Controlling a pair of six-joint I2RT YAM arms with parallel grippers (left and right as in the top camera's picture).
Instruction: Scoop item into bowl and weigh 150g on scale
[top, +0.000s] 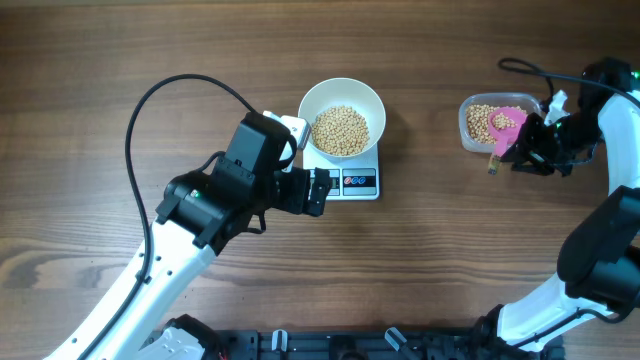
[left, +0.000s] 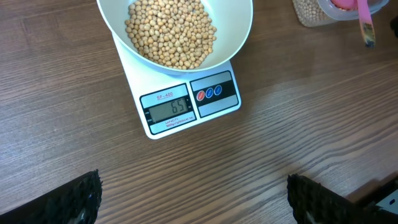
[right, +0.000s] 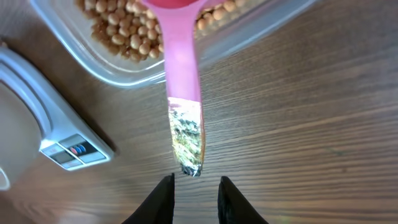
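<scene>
The left arm stretches across the table from its near left side. The left gripper (left: 194, 186) is spread wide and empty, just short of the scale (left: 186, 106). The scale carries the bowl (left: 239, 25), which holds the beans (left: 171, 31). The right arm folds toward the tub (top: 468, 125). The right gripper (right: 196, 180) has its jaws slightly parted, seemingly just clear of the pink scoop (right: 181, 62), which rests in the tub.

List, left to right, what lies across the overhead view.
black cable → white bowl of beans, sitting on the scale → clear tub with the pink scoop in it.
</scene>
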